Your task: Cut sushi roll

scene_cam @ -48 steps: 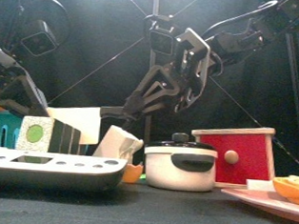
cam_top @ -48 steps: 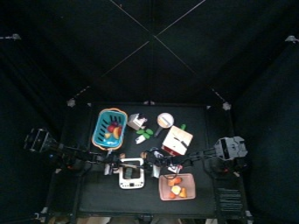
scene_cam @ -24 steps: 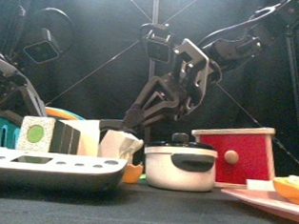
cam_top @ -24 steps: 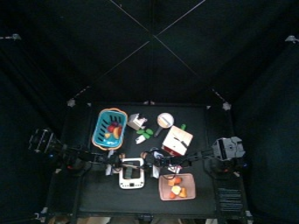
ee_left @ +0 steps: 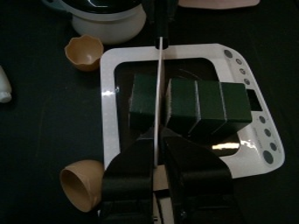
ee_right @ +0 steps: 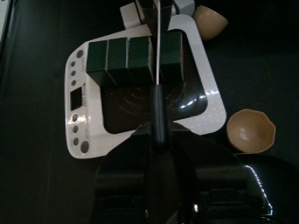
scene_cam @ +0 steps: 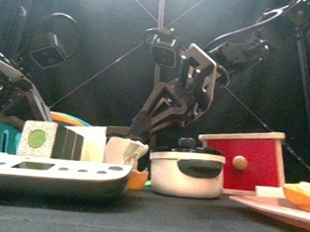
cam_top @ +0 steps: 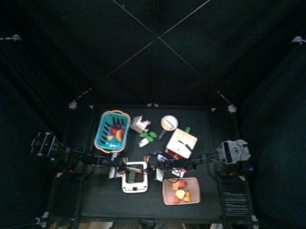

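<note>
Sushi roll (ee_left: 197, 109), a dark green block already showing cut lines between its pieces, lies across a white toy cooktop. In the top view that cooktop (cam_top: 134, 180) sits at the lower middle of the frame, on the small black counter (cam_top: 206, 121).

Both black arms hang over the cooktop, one from each side. The left gripper (ee_left: 163, 179) is clamped on the blade end of a thin steel knife (ee_left: 156, 92). Seen edge-on, its blade runs straight across the roll near one end. In the right wrist view the right gripper (ee_right: 173, 179) is closed on the dark handle of the knife, whose blade (ee_right: 156, 96) crosses the roll (ee_right: 135, 54) and the cooktop (ee_right: 197, 105).

A blue oval basket (cam_top: 114, 131) stands in the upper left part of the counter, and a red box (scene_cam: 245, 161) with a pale lid stands at the right in the front view. A pink tray (cam_top: 181, 191) holding orange pieces lies just right of the cooktop. A white pot with a black lid (scene_cam: 185, 172) stands at the middle of the front view. Two small brown cups (ee_left: 84, 54) (ee_left: 79, 184) lie beside the cooktop, apart from it.
</note>
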Controlling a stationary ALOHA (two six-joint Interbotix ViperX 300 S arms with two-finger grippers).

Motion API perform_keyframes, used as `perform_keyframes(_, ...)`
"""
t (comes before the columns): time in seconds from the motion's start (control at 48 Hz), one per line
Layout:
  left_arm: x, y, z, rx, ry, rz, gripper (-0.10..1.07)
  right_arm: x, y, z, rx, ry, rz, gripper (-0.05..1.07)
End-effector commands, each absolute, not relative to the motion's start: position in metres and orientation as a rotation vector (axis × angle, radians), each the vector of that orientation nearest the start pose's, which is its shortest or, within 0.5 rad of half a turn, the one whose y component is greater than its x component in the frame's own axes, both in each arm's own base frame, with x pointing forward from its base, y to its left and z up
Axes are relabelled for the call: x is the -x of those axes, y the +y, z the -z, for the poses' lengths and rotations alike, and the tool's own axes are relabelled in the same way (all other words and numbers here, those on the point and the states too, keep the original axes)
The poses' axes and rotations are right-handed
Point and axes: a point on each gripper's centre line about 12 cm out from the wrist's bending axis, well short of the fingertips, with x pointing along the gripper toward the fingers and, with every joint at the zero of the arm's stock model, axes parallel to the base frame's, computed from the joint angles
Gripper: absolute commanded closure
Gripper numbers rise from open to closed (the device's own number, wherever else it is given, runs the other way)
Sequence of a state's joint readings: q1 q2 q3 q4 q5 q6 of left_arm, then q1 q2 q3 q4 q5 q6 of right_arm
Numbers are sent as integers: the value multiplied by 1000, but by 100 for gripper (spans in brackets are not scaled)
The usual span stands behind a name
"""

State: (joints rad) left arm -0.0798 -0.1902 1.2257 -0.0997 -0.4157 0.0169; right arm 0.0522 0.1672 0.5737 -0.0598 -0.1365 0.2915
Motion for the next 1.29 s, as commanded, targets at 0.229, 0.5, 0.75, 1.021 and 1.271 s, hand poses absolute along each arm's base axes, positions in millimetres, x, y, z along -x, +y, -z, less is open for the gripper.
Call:
perform_keyframes(0.229,-259,1,-112,48,594,-41,53,-435,16,-169,-214,537,17,52)
perform_keyframes(0.5,-263,2,-116,45,579,-42,53,-434,14,-174,-214,524,21,52)
perform_keyframes(0.75,-265,1,-119,44,568,-38,53,-435,14,-179,-214,513,20,52)
perform_keyframes(1.021,-268,-4,-148,28,464,-7,53,-436,17,-203,-181,456,-5,52)
perform_keyframes(1.271,-261,-10,-180,6,347,29,53,-436,20,-225,-158,405,-24,52)
